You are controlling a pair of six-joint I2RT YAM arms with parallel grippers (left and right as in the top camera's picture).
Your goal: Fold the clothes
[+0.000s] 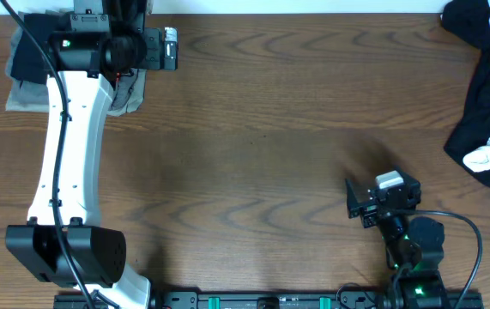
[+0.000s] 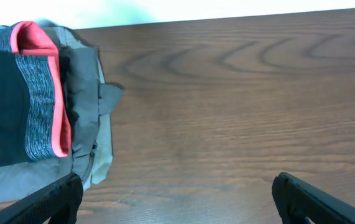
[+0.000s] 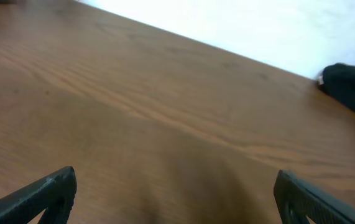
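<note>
A folded black garment with a heather-grey and coral-red band (image 2: 37, 106) lies on top of a folded grey garment (image 2: 96, 143) at the table's far left corner; overhead it shows as a stack (image 1: 23, 90) partly hidden under my left arm. My left gripper (image 2: 177, 198) is open and empty, just right of the stack; overhead it shows toward the upper left. A crumpled pile of black and white clothes (image 1: 489, 94) lies at the far right, its black edge in the right wrist view (image 3: 351, 87). My right gripper (image 3: 176, 196) is open and empty over bare wood (image 1: 354, 199).
The wooden table (image 1: 262, 146) runs between the two clothing heaps. The arm bases stand along the front edge (image 1: 73, 253). A white wall edge shows past the table's far side (image 3: 239, 25).
</note>
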